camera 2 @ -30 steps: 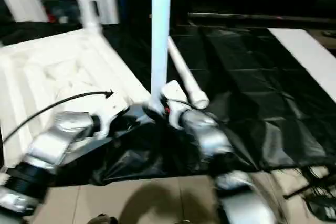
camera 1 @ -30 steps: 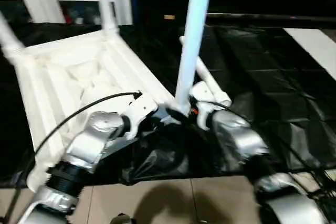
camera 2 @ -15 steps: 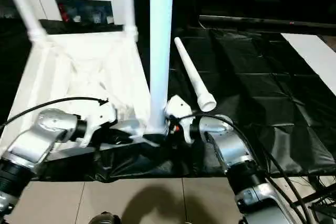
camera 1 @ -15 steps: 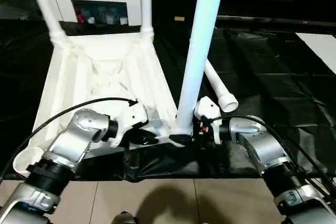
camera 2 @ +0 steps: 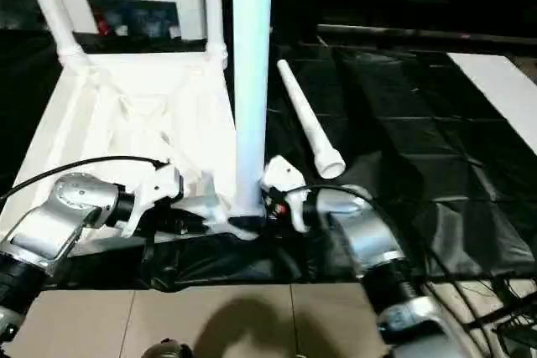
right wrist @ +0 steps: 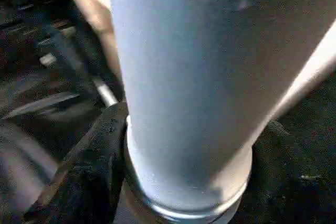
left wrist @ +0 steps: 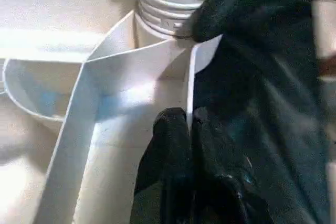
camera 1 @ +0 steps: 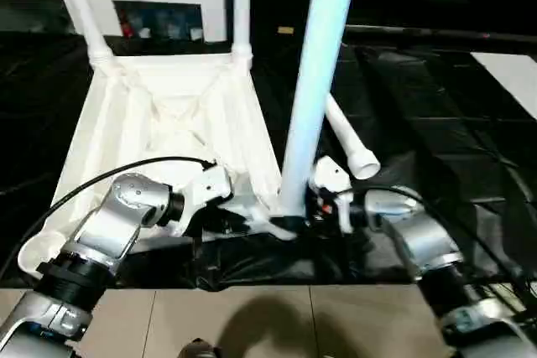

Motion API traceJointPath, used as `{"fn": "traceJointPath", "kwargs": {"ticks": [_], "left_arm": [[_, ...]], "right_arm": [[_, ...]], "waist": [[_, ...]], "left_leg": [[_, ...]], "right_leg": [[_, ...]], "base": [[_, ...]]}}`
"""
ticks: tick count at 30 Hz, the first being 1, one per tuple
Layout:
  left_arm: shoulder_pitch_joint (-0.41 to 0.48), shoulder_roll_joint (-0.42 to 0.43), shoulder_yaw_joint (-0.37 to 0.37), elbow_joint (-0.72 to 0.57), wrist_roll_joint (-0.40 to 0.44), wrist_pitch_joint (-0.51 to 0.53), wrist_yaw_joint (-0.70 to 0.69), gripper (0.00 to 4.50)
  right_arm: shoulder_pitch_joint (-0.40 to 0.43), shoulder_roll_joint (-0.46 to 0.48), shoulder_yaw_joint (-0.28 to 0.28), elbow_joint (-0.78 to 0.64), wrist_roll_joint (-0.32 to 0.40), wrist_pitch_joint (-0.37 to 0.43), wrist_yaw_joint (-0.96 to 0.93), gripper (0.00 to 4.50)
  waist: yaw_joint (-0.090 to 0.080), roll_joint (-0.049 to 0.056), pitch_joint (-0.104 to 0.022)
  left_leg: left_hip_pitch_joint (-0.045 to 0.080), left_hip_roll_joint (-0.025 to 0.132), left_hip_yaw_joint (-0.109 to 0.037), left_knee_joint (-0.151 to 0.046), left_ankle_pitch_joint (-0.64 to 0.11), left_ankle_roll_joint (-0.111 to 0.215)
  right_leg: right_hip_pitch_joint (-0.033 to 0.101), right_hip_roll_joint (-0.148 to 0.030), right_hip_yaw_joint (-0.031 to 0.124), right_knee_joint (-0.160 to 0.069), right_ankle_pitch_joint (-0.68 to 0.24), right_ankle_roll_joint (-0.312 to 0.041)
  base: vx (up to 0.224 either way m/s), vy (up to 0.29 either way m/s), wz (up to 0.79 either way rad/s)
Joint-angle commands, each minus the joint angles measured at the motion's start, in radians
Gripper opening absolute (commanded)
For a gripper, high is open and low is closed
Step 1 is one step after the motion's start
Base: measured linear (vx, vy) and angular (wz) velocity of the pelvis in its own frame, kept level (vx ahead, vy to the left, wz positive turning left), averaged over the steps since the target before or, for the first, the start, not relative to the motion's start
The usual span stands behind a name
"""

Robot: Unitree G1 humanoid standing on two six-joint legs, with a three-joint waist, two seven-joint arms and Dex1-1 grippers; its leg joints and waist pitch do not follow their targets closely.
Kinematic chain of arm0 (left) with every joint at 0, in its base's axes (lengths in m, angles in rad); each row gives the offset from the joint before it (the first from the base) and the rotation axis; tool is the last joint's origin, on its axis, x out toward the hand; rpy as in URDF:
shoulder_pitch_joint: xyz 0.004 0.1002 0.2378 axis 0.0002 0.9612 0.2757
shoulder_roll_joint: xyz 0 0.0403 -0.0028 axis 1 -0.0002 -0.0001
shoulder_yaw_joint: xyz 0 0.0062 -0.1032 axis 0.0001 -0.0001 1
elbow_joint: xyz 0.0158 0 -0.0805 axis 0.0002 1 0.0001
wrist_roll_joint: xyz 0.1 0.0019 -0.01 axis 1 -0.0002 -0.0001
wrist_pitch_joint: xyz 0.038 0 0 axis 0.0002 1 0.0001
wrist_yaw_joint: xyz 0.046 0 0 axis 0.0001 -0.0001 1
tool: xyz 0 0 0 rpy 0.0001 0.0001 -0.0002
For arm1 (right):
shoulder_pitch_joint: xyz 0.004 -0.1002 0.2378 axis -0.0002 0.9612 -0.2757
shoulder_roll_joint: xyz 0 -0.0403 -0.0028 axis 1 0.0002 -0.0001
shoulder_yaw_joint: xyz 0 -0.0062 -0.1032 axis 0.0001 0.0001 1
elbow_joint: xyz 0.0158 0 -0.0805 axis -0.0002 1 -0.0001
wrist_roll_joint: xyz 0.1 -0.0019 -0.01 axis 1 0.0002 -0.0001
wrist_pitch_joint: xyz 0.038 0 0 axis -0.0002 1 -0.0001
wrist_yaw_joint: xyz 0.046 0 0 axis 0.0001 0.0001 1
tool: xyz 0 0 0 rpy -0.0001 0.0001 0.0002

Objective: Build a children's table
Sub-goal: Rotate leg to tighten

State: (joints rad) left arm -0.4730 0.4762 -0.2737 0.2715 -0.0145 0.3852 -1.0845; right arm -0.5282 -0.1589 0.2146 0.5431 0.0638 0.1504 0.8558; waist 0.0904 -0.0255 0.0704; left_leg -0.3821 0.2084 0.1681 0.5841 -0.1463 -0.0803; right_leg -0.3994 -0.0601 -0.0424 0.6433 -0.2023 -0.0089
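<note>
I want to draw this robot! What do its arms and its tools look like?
Both arms are shiny silver tubes with black ribbed rings near the bottom. A thin black cable loops over the left arm. Each wrist has a white block; the right one shows a small red spot. The left tool and right tool have two black fingers.

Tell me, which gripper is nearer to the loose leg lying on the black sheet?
Right. The right gripper is at the upright leg's base, beside the loose leg; the left gripper is to the left of that upright leg.
</note>
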Motion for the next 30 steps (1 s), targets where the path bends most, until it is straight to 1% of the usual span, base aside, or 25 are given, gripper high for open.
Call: {"fn": "traceJointPath", "kwargs": {"ticks": [1, 2, 3, 4, 5, 6, 8, 9, 10, 11, 12, 13, 14, 15, 16, 17, 19, 21, 22, 23, 25, 26, 27, 28, 30], "left_arm": [[-0.034, -0.081, 0.028, -0.029, 0.006, 0.059, 0.144, 0.0], [-0.034, -0.093, 0.035, -0.036, 0.011, 0.087, 0.174, 0.0], [-0.024, -0.125, 0.054, -0.061, 0.027, 0.142, 0.248, 0.0], [-0.023, -0.13, 0.057, -0.065, 0.029, 0.149, 0.258, 0.0], [-0.015, -0.15, 0.067, -0.081, 0.034, 0.173, 0.294, 0.0], [-0.002, -0.176, 0.076, -0.103, 0.036, 0.194, 0.337, 0.0], [0.013, -0.201, 0.075, -0.129, 0.036, 0.212, 0.366, 0.0], [0.029, -0.218, 0.065, -0.154, 0.033, 0.216, 0.372, 0.0], [0.033, -0.225, 0.061, -0.159, 0.031, 0.215, 0.372, 0.0], [0.035, -0.23, 0.06, -0.162, 0.031, 0.218, 0.376, 0.0], [0.032, -0.23, 0.054, -0.157, 0.034, 0.205, 0.374, 0.0], [0.026, -0.226, 0.048, -0.145, 0.037, 0.183, 0.368, 0.0], [0.023, -0.224, 0.048, -0.141, 0.037, 0.177, 0.364, 0.0], [0.018, -0.219, 0.049, -0.137, 0.036, 0.179, 0.362, 0.0], [0.014, -0.216, 0.049, -0.134, 0.036, 0.182, 0.361, 0.0], [0.011, -0.207, 0.043, -0.131, 0.032, 0.168, 0.345, 0.0], [0.009, -0.187, 0.029, -0.128, 0.027, 0.143, 0.305, 0.0], [0.013, -0.174, 0.02, -0.129, 0.023, 0.125, 0.278, 0.0], [0.013, -0.155, 0.012, -0.125, 0.022, 0.125, 0.251, 0.0], [0.013, -0.155, 0.012, -0.125, 0.022, 0.125, 0.251, 0.0], [0.005, -0.131, 0.002, -0.101, 0.024, 0.106, 0.214, 0.0], [0.002, -0.114, -0.006, -0.091, 0.022, 0.088, 0.18, 0.0], [-0.001, -0.096, -0.012, -0.08, 0.014, 0.07, 0.138, 0.0], [-0.001, -0.083, -0.017, -0.074, 0.007, 0.056, 0.105, 0.0], [0.0, -0.049, -0.037, -0.071, -0.002, 0.036, 0.039, 0.0]], "right_arm": [[-0.049, 0.085, -0.014, 0.111, -0.017, 0.014, -0.177, 2.73], [-0.062, 0.106, -0.028, 0.136, -0.01, 0.018, -0.21, 2.73], [-0.094, 0.152, -0.052, 0.191, 0.002, 0.015, -0.279, 2.73], [-0.098, 0.158, -0.055, 0.198, 0.002, 0.014, -0.289, 2.73], [-0.115, 0.182, -0.064, 0.224, 0.003, 0.01, -0.329, 2.73], [-0.133, 0.211, -0.074, 0.252, 0.002, 0.006, -0.372, 2.73], [-0.149, 0.237, -0.075, 0.277, -0.006, -0.004, -0.398, 2.73], [-0.159, 0.256, -0.072, 0.296, -0.017, -0.018, -0.412, 2.73], [-0.161, 0.26, -0.071, 0.3, -0.016, -0.02, -0.406, 2.73], [-0.165, 0.265, -0.075, 0.311, -0.017, -0.024, -0.404, 3.07], [-0.166, 0.267, -0.08, 0.315, -0.012, -0.024, -0.39, 3.42], [-0.166, 0.264, -0.084, 0.317, -0.013, -0.028, -0.378, 3.42], [-0.165, 0.259, -0.081, 0.314, -0.018, -0.031, -0.379, 3.42], [-0.166, 0.249, -0.075, 0.316, -0.034, -0.046, -0.388, 3.63], [-0.166, 0.242, -0.07, 0.318, -0.045, -0.057, -0.394, 3.63], [-0.166, 0.23, -0.07, 0.317, -0.048, -0.068, -0.388, 3.63], [-0.16, 0.204, -0.069, 0.304, -0.045, -0.081, -0.351, 3.63], [-0.155, 0.188, -0.065, 0.294, -0.044, -0.09, -0.324, 3.63], [-0.142, 0.161, -0.053, 0.271, -0.051, -0.11, -0.276, 3.63], [-0.142, 0.161, -0.053, 0.271, -0.051, -0.11, -0.276, 3.63], [-0.118, 0.126, -0.04, 0.228, -0.051, -0.117, -0.208, 3.63], [-0.101, 0.104, -0.031, 0.196, -0.045, -0.117, -0.161, 3.63], [-0.081, 0.078, -0.02, 0.161, -0.038, -0.114, -0.107, 3.63], [-0.065, 0.057, -0.01, 0.133, -0.032, -0.112, -0.066, 3.63], [-0.042, 0.021, 0.008, 0.093, -0.022, -0.107, 0.003, 3.63]], "waist": [[-0.012, 0.02, -0.066], [-0.017, 0.022, -0.067], [-0.025, 0.02, -0.07], [-0.033, 0.023, -0.069], [-0.035, 0.021, -0.07], [-0.039, 0.021, -0.071], [-0.041, 0.017, -0.071], [-0.043, 0.018, -0.072], [-0.044, 0.015, -0.072], [-0.042, 0.019, -0.074], [-0.043, 0.019, -0.074], [-0.042, 0.02, -0.074], [-0.041, 0.027, -0.074], [-0.042, 0.025, -0.074], [-0.041, 0.03, -0.075], [-0.043, 0.028, -0.075], [-0.042, 0.031, -0.075], [-0.041, 0.03, -0.075], [-0.038, 0.031, -0.075], [-0.037, 0.033, -0.075], [-0.03, 0.032, -0.075], [-0.026, 0.031, -0.074], [-0.022, 0.032, -0.075], [-0.018, 0.03, -0.076], [-0.008, 0.031, -0.075]], "left_leg": [[0.023, 0.017, -0.013, -0.073, -0.392, -0.073], [0.02, 0.016, -0.016, -0.075, -0.394, -0.077], [0.013, 0.014, -0.019, -0.078, -0.384, -0.077], [0.016, 0.014, -0.018, -0.076, -0.387, -0.073], [0.016, 0.012, -0.019, -0.074, -0.388, -0.069], [0.021, 0.014, -0.016, -0.071, -0.389, -0.064], [0.02, 0.012, -0.012, -0.068, -0.376, -0.049], [0.016, 0.013, -0.012, -0.068, -0.361, -0.043], [0.013, 0.011, -0.011, -0.068, -0.344, -0.038], [0.015, 0.012, -0.011, -0.067, -0.34, -0.036], [0.016, 0.013, -0.01, -0.067, -0.34, -0.034], [0.017, 0.012, -0.009, -0.066, -0.335, -0.028], [0.018, 0.012, -0.01, -0.066, -0.335, -0.029], [0.016, 0.013, -0.009, -0.068, -0.334, -0.03], [0.019, 0.013, -0.01, -0.067, -0.333, -0.032], [0.018, 0.013, -0.009, -0.068, -0.334, -0.031], [0.019, 0.012, -0.009, -0.067, -0.342, -0.03], [0.019, 0.012, -0.008, -0.066, -0.352, -0.026], [0.019, 0.014, -0.008, -0.067, -0.34, -0.025], [0.019, 0.014, -0.008, -0.066, -0.338, -0.024], [0.021, 0.014, -0.004, -0.065, -0.329, -0.018], [0.023, 0.013, -0.005, -0.067, -0.332, -0.015], [0.027, 0.017, -0.003, -0.065, -0.338, -0.015], [0.026, 0.016, -0.002, -0.066, -0.331, -0.011], [0.025, 0.017, -0.003, -0.067, -0.326, -0.006]], "right_leg": [[0.032, -0.073, 0.036, -0.099, -0.388, -0.177], [0.036, -0.073, 0.034, -0.099, -0.399, -0.17], [0.042, -0.072, 0.03, -0.099, -0.396, -0.157], [0.036, -0.07, 0.032, -0.101, -0.371, -0.161], [0.037, -0.069, 0.031, -0.103, -0.365, -0.163], [0.032, -0.069, 0.034, -0.102, -0.345, -0.173], [0.031, -0.066, 0.035, -0.105, -0.327, -0.178], [0.034, -0.067, 0.035, -0.101, -0.304, -0.185], [0.037, -0.064, 0.034, -0.101, -0.287, -0.182], [0.035, -0.064, 0.035, -0.098, -0.274, -0.184], [0.034, -0.062, 0.035, -0.098, -0.262, -0.187], [0.035, -0.061, 0.036, -0.097, -0.239, -0.193], [0.035, -0.061, 0.036, -0.095, -0.231, -0.195], [0.035, -0.06, 0.035, -0.095, -0.216, -0.197], [0.035, -0.059, 0.035, -0.093, -0.2, -0.202], [0.035, -0.059, 0.035, -0.094, -0.194, -0.204], [0.036, -0.06, 0.035, -0.094, -0.196, -0.207], [0.037, -0.06, 0.035, -0.097, -0.206, -0.206], [0.037, -0.061, 0.036, -0.095, -0.194, -0.208], [0.037, -0.06, 0.036, -0.095, -0.19, -0.209], [0.037, -0.06, 0.037, -0.095, -0.18, -0.213], [0.037, -0.057, 0.036, -0.099, -0.192, -0.206], [0.033, -0.059, 0.038, -0.098, -0.19, -0.207], [0.037, -0.06, 0.038, -0.098, -0.189, -0.205], [0.037, -0.06, 0.038, -0.098, -0.195, -0.198]], "base": [[0.0, 0.0, 0.0], [0.0, 0.0, 0.0], [0.0, 0.0, 0.0], [0.0, 0.0, 0.0], [0.0, 0.0, 0.0], [0.0, 0.0, 0.0], [0.0, 0.0, 0.0], [0.0, 0.0, 0.0], [0.0, 0.0, 0.0], [0.0, 0.0, 0.0], [0.0, 0.0, 0.0], [0.0, 0.0, 0.0], [0.0, 0.0, 0.0], [0.0, 0.0, 0.0], [0.0, 0.0, 0.0], [0.0, 0.0, 0.0], [0.0, 0.0, 0.0], [0.0, 0.0, 0.0], [0.0, 0.0, 0.0], [0.0, 0.0, 0.0], [0.0, 0.0, 0.0], [0.0, 0.0, 0.0], [0.0, 0.0, 0.0], [0.0, 0.0, 0.0], [0.0, 0.0, 0.0]]}}
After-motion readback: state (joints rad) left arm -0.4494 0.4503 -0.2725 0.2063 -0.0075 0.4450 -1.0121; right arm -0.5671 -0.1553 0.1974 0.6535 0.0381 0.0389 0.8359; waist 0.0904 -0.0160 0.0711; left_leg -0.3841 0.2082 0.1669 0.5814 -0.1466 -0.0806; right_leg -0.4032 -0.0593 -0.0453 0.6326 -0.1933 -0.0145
